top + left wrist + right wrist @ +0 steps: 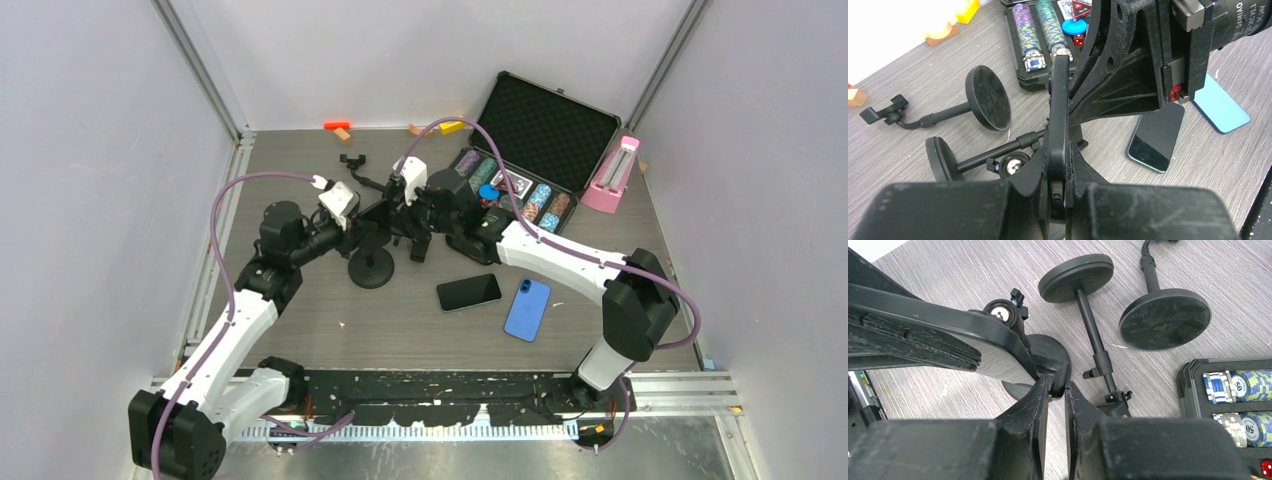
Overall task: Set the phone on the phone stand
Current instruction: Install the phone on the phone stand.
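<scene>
My left gripper is shut on a black phone, which I see edge-on and upright between the fingers. In the top view this phone hangs over the upright phone stand, whose round base rests on the table. My right gripper comes in from the right and is shut on the stand's holder, just below the phone's lower edge. The stand's knob shows behind the phone. Whether the phone sits fully in the holder I cannot tell.
A second black phone and a blue phone lie flat in front of the stand. Two spare stands lie tipped over behind it. An open poker chip case, a pink object and wooden blocks sit at the back.
</scene>
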You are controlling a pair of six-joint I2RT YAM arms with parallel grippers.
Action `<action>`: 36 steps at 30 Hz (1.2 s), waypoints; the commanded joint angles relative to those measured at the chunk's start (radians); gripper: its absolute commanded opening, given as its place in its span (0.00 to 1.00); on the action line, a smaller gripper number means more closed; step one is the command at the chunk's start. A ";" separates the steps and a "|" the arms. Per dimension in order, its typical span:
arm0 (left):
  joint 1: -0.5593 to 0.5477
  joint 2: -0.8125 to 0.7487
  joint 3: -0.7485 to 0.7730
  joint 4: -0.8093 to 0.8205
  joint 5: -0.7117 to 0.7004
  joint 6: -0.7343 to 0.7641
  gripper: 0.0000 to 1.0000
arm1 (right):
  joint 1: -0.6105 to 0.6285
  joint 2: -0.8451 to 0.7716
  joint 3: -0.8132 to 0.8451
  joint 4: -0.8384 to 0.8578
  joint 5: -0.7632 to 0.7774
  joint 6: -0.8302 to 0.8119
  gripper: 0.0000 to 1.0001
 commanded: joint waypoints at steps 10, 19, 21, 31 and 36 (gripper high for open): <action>0.052 0.052 -0.014 -0.195 -0.482 0.130 0.00 | -0.062 -0.041 -0.012 -0.137 0.076 -0.008 0.00; 0.047 0.058 -0.017 -0.199 -0.456 0.121 0.00 | -0.035 -0.034 -0.005 -0.139 0.008 0.008 0.02; 0.047 0.057 -0.018 -0.201 -0.444 0.120 0.00 | -0.030 -0.028 0.005 -0.145 0.007 0.008 0.02; 0.047 0.065 -0.023 -0.201 -0.407 0.117 0.00 | -0.022 -0.015 0.034 -0.170 0.036 0.037 0.08; 0.047 0.063 -0.027 -0.205 -0.385 0.121 0.00 | -0.022 -0.011 0.031 -0.171 0.083 0.041 0.13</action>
